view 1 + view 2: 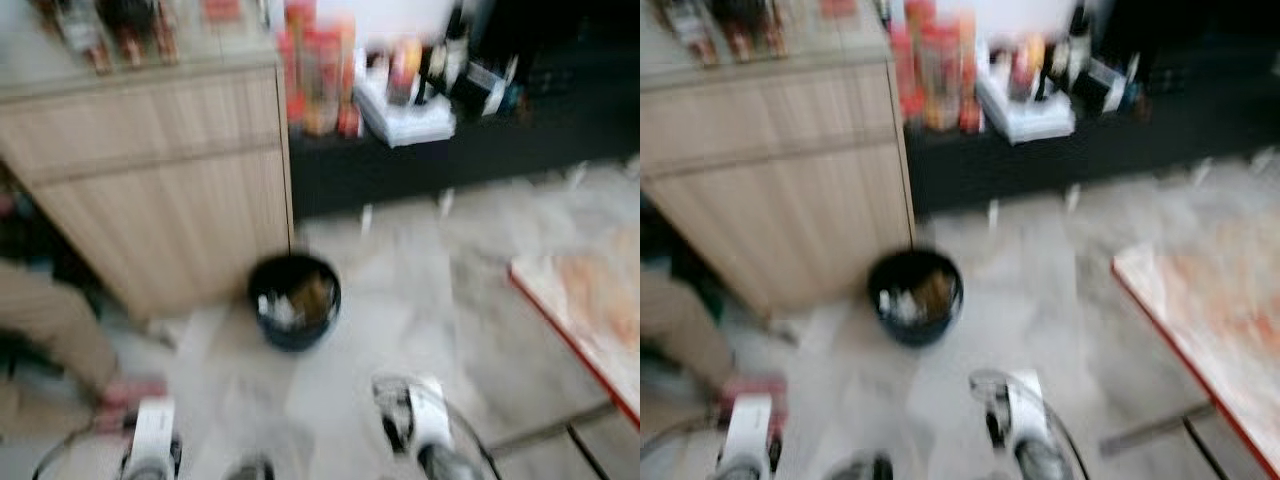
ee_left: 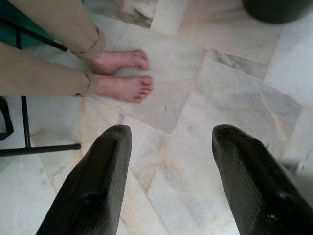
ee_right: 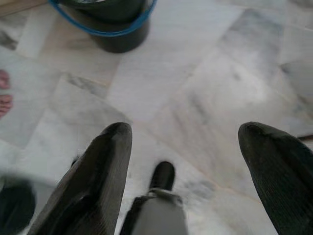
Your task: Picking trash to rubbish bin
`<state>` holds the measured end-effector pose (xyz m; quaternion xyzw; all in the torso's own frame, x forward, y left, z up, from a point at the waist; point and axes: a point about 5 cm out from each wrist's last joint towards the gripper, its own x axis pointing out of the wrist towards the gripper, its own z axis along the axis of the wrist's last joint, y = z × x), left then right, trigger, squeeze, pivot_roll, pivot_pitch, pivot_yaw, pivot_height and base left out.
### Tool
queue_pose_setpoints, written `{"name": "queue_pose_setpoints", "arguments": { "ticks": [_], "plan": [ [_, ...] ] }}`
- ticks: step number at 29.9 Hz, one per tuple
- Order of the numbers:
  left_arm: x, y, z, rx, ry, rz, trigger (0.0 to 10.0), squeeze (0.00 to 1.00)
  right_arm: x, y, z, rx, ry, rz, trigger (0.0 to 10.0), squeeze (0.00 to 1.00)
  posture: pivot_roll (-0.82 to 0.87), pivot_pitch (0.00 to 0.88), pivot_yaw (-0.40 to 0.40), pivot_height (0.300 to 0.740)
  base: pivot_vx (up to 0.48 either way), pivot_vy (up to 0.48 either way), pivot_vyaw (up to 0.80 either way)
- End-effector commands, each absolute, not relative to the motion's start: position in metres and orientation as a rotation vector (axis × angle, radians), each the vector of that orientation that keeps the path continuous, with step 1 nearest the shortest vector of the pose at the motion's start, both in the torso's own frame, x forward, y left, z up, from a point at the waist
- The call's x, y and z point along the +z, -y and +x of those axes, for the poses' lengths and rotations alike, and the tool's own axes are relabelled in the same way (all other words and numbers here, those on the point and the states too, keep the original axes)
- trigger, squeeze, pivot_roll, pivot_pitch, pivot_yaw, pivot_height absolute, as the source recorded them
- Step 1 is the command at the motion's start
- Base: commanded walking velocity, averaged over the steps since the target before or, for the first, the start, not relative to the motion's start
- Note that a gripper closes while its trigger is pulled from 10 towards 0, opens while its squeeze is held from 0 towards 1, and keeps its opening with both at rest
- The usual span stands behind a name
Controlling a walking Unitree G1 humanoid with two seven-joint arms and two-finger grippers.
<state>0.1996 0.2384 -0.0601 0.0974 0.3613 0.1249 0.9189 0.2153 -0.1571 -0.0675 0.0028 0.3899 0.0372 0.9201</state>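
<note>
The rubbish bin is sitting on the marble floor beside the wooden cabinet, holding scraps. My left jaws and right jaws are both hanging spread and empty; blur is making every label unreadable.

Both arms hang low in front of the body, wrists showing at the foot of the blurred head views. The left gripper points down, its two black fingers spread wide with nothing between them. The right gripper also points down, fingers well apart and empty; the blur makes the arm poses hard to judge further.
</note>
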Motion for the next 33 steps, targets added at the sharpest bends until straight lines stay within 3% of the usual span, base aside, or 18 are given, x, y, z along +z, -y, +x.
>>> {"name": "queue_pose_setpoints", "arguments": {
  "ticks": [1, 8, 28, 33],
  "plan": [
    [-0.0647, -0.2408, 0.1909, 0.254, -0.778, 0.210, 10.0, 0.00, -0.0693, 0.1506, 0.2125, 0.081, -0.808, 0.023, 10.0, 0.00, 0.10, 0.098, -0.030, 0.740, -0.281, 0.000, 0.00],
    [-0.0660, -0.2404, 0.1894, 0.240, -0.794, 0.221, 10.0, 0.00, -0.0716, 0.1498, 0.2084, 0.075, -0.817, 0.024, 10.0, 0.00, 0.10, 0.093, -0.024, 0.740, -0.274, 0.000, 0.00],
    [-0.0656, -0.2405, 0.1899, 0.236, -0.788, 0.225, 10.0, 0.00, -0.0725, 0.1507, 0.2066, 0.056, -0.818, 0.042, 10.0, 0.00, 0.10, 0.096, -0.019, 0.740, 0.000, 0.000, 0.00],
    [-0.0652, -0.2408, 0.1901, 0.243, -0.783, 0.219, 10.0, 0.00, -0.0723, 0.1525, 0.2069, 0.046, -0.816, 0.051, 10.0, 0.00, 0.10, 0.114, -0.022, 0.740, 0.000, 0.000, -0.78]
  ]
}}
